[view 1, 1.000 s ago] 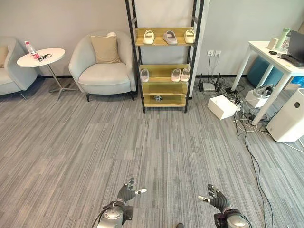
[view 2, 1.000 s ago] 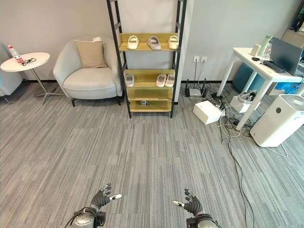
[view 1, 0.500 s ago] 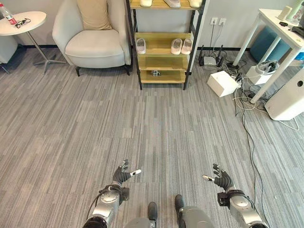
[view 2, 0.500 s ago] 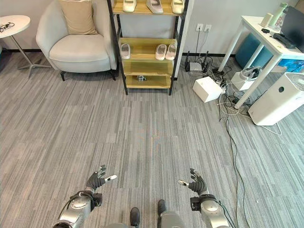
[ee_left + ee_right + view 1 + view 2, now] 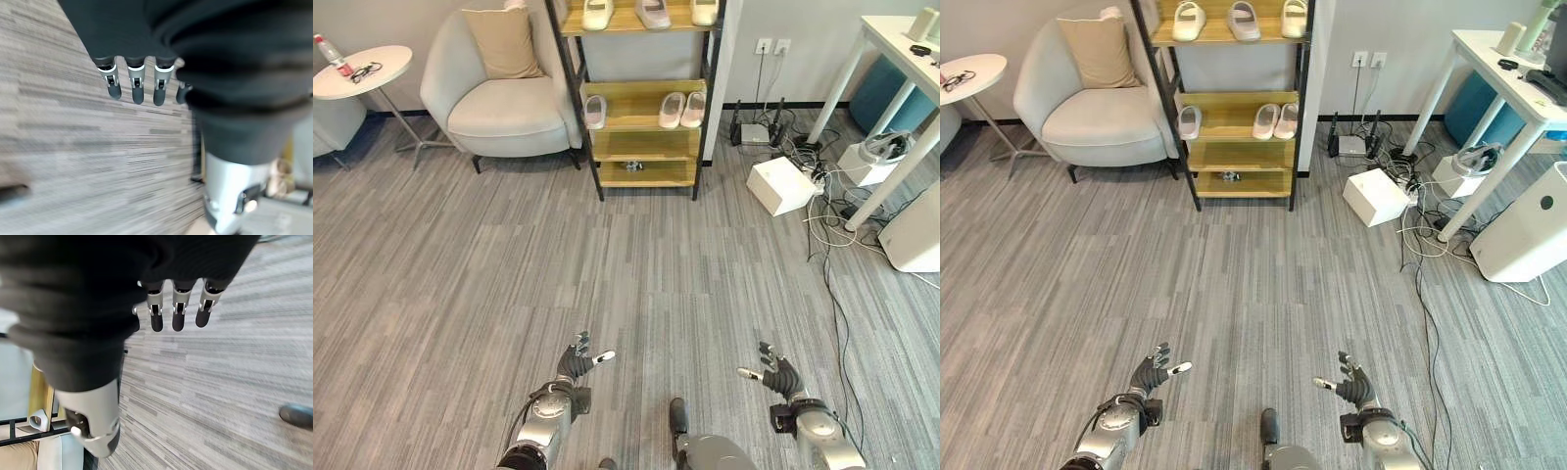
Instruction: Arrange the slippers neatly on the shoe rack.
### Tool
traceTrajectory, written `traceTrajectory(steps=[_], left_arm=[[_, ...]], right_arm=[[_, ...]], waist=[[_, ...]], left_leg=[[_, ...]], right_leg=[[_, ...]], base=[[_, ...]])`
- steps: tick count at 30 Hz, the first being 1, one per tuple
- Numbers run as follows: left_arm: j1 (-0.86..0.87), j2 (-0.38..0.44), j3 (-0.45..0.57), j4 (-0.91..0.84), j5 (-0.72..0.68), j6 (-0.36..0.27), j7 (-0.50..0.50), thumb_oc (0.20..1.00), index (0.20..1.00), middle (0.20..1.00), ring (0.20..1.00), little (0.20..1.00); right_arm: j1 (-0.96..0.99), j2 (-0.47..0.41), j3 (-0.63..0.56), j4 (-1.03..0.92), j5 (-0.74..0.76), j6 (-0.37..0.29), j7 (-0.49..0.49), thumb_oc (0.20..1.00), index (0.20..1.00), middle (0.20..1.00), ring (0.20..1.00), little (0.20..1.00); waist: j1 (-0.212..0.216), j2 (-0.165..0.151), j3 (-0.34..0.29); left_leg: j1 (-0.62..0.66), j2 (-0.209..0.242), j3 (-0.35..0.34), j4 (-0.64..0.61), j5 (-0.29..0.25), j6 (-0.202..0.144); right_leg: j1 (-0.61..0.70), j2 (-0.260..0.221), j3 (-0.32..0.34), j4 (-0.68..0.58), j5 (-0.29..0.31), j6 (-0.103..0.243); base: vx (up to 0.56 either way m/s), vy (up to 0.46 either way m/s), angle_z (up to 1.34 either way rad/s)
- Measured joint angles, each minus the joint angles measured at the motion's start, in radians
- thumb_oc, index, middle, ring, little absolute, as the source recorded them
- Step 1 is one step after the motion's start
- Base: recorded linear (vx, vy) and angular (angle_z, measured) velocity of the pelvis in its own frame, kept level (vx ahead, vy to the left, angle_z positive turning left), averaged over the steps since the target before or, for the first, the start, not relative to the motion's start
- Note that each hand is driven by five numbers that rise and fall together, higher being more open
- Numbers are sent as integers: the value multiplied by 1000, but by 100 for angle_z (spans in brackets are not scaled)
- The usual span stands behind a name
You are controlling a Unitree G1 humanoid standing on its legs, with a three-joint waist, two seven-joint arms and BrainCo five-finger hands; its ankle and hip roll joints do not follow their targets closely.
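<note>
The wooden shoe rack [image 5: 641,103] with black posts stands against the far wall. Three pale slippers [image 5: 651,14] sit on its top shelf. On the middle shelf one slipper [image 5: 594,111] lies alone at the left and a pair [image 5: 682,109] lies at the right. A small dark object [image 5: 633,165] rests on a lower shelf. My left hand [image 5: 576,364] and right hand [image 5: 776,374] hover at about waist height over the grey carpet, far from the rack. Both are open with straight fingers and hold nothing.
A beige armchair [image 5: 499,98] with a cushion stands left of the rack, beside a round white side table [image 5: 362,70]. At the right are a white box [image 5: 783,185], tangled cables [image 5: 832,230], a white desk [image 5: 911,73] and a white appliance [image 5: 1533,230].
The camera has moved, so the whole scene has shifted and the rack's top shelf shows more. Both hands stay open and at about waist height.
</note>
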Motion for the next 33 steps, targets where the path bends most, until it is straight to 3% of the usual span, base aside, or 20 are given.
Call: traceTrajectory(steps=[2,5,8,11,12,13,14,15,16,17,20,22,23,24,25,27,28,30,31,33], left_arm=[[-7,0,-7,1,-3,1,-2,1000,1000,1000,1000,1000],[-18,0,-8,11,-2,0,1,1000,1000,1000,1000,1000],[-10,15,-4,29,6,0,3,1000,1000,1000,1000,1000],[8,40,4,29,7,3,5,1000,1000,1000,1000,1000],[22,44,7,24,7,4,4,1000,1000,1000,1000,1000],[42,38,9,17,7,3,4,1000,1000,1000,1000,1000],[70,24,-1,11,7,4,2,1000,1000,1000,1000,1000],[82,26,-4,7,7,5,1,1000,1000,1000,1000,1000],[95,43,5,3,7,6,2,1000,1000,1000,1000,1000],[94,38,0,3,7,7,4,1000,1000,1000,1000,1000],[12,17,-19,-3,7,5,1,1000,1000,1000,1000,1000],[-36,23,-21,-17,7,1,0,1000,1000,1000,1000,1000],[-51,30,-15,-18,7,-1,1,1000,1000,1000,1000,1000],[-52,52,-2,-15,7,-1,3,1000,1000,1000,1000,1000],[-50,64,-3,-11,7,-1,3,1000,1000,1000,1000,1000],[-49,66,15,18,7,3,8,1000,1000,1000,1000,1000],[-45,82,32,22,7,5,11,1000,1000,1000,1000,1000],[-30,87,34,18,7,6,11,1000,1000,1000,1000,1000],[-12,79,28,8,11,7,10,1000,1000,1000,1000,1000],[1,63,24,0,15,5,2,1000,1000,1000,1000,1000]], right_arm=[[-2,1,2,7,1,3,-1,1000,1000,1000,1000,1000],[-11,2,2,55,0,5,-6,1000,1000,1000,1000,1000],[-10,6,16,79,-1,5,-9,1000,1000,1000,1000,1000],[-24,10,42,75,-3,5,-7,1000,1000,1000,1000,1000],[-22,18,39,79,-5,6,-5,1000,1000,1000,1000,1000],[-21,21,32,84,-6,5,-4,1000,1000,1000,1000,1000],[10,11,30,73,-20,5,0,1000,1000,1000,1000,1000],[30,22,33,58,-20,7,6,1000,1000,1000,1000,1000],[45,38,46,44,-21,10,15,1000,1000,1000,1000,1000],[52,31,46,18,-21,6,19,1000,1000,1000,1000,1000],[50,21,45,13,-21,18,17,1000,1000,1000,1000,1000],[47,40,48,14,-21,27,19,1000,1000,1000,1000,1000],[42,40,55,10,-21,26,19,1000,1000,1000,1000,1000],[7,48,70,5,-21,21,20,1000,1000,1000,1000,1000],[-2,48,76,1,-21,19,22,1000,1000,1000,1000,1000],[-17,50,76,1,-20,19,29,1000,1000,1000,1000,1000],[-14,54,75,-3,-19,20,28,1000,1000,1000,1000,1000],[22,58,73,-1,-20,22,29,1000,1000,1000,1000,1000],[52,56,63,-2,-20,24,30,1000,1000,1000,1000,1000],[70,54,38,22,-20,23,30,1000,1000,1000,1000,1000]], waist=[[7,-15,-7],[25,10,-7],[54,16,2],[84,-2,5],[91,-17,6],[88,-15,-2],[76,66,-14],[84,76,-21],[93,31,-33],[82,29,-41],[49,39,-34],[58,21,-26],[64,21,-18],[68,20,-7],[66,19,-3],[55,22,14],[48,13,21],[33,-39,28],[26,-26,21],[32,-5,11]], left_leg=[[-29,-1,57,-323,-17,29],[-80,19,82,-634,96,28],[-152,9,151,-647,158,34],[-150,-54,177,-640,202,87],[-136,-95,201,-623,193,141],[-124,-130,205,-592,178,201],[-72,-114,240,-570,119,341],[-42,-89,237,-570,134,368],[-18,-115,246,-574,114,392],[4,-130,244,-590,110,387],[22,-143,198,-605,90,386],[49,-133,193,-609,110,356],[67,-117,185,-615,64,362],[89,-94,183,-621,81,337],[101,-87,174,-626,61,343],[128,-59,155,-631,26,302],[150,-57,144,-638,30,270],[200,-76,118,-645,-5,224],[227,-55,83,-643,-19,208],[252,-1,86,-629,-41,174]], right_leg=[[19,6,11,-33,-23,1],[36,55,-2,-32,-45,15],[108,104,7,-33,-89,4],[171,123,48,-33,-115,28],[198,108,62,-28,-160,99],[197,117,73,10,-165,107],[175,199,73,165,-180,122],[143,218,75,302,-251,148],[77,172,61,460,-339,131],[25,125,36,555,-393,95],[-132,-80,53,770,-391,133],[-185,-148,82,756,-371,156],[-207,-158,81,694,-347,167],[-231,-164,56,562,-307,166],[-250,-161,39,484,-274,169],[-253,-123,31,186,-148,207],[-241,-112,33,58,-83,203],[-216,-135,23,69,-22,175],[-179,-121,6,67,33,161],[-142,-64,-1,41,62,123]], base=[[322,-11,-24],[285,13,-11],[383,58,-18],[482,174,-38],[269,127,-40],[571,306,-40],[309,180,-50],[443,288,-71],[137,111,-70],[221,202,-47],[156,118,20],[155,25,50],[155,-32,19],[334,-109,11],[322,-138,18],[256,-124,24],[234,-136,47],[226,-169,65],[162,-165,69],[148,-182,29]])
